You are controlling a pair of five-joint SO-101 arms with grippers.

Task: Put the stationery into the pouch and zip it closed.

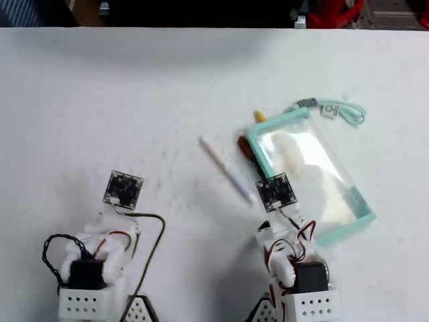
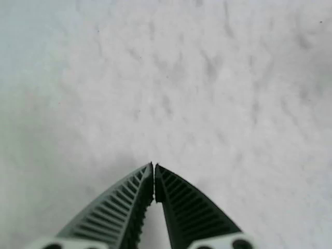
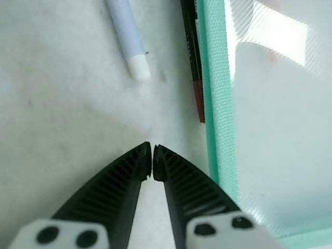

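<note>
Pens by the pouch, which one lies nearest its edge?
The dark reddish-brown pen, lying along the pouch's green border; the pale blue pen lies apart.

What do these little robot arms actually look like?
The left arm and right arm are white, with black motor blocks, loose black and red wires, and a square black board each. The left gripper and right gripper have dark, ribbed, pointed jaws.

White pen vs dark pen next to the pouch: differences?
White pen is pale and thicker; dark pen is black, thinner, with a brownish end. Dark pen lies along the pouch edge; white pen lies apart from it. Both lie on the table, outside the pouch.
</note>
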